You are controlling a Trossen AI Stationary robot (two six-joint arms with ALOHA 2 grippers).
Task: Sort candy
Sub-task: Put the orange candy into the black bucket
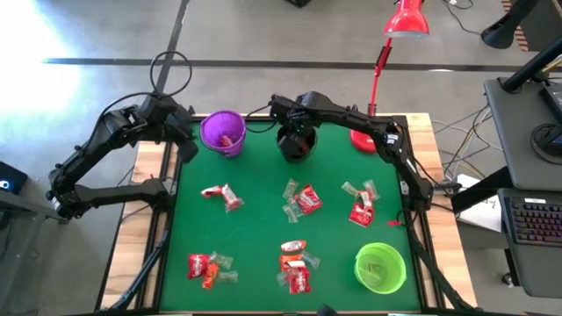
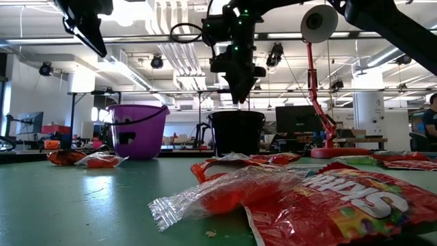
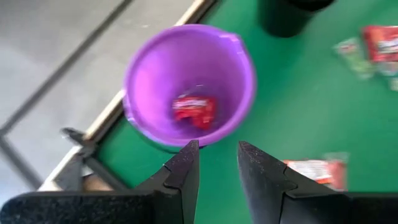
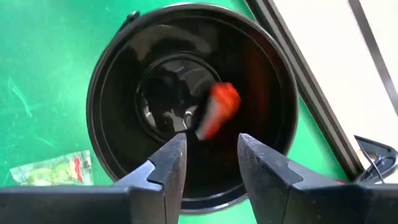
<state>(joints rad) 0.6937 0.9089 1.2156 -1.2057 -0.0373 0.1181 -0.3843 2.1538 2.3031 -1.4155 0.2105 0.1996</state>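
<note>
Candy lay scattered over the green worktop [image 1: 263, 228], mostly in the half nearer to six o'clock in the high view. Going from the biggest things down: the worktop carried three cups. A purple cup [image 1: 223, 132] stood at about eleven o'clock, a black cup [image 1: 296, 143] at twelve o'clock, and a green cup [image 1: 380, 268] at about five o'clock. A red desk lamp [image 1: 379, 75] rose from the edge at one o'clock.

The left pincer [image 3: 215, 163] hung above the rim of the purple cup, its two fingers spread a little apart and holding nothing. Inside that cup one red packet [image 3: 193, 109] lay on the bottom.

The right pincer [image 4: 210, 163] hung directly over the black cup, fingers also parted with nothing between them. An orange-red sweet [image 4: 219, 109] showed inside the black cup, blurred; I cannot tell if it was touching the bottom.

The loose sweets sat in small groups: one at nine o'clock [image 1: 221, 196], one near the centre [image 1: 303, 199], one at three o'clock [image 1: 361, 207], one at seven o'clock [image 1: 209, 269], and one at six o'clock [image 1: 295, 266]. Each group except the one at nine o'clock mixed red packets with clear greenish cellophane ones, lying close or touching. In the low view a red packet [image 2: 341, 201] and a clear cellophane one [image 2: 225, 193] lay nearest to the camera.
</note>
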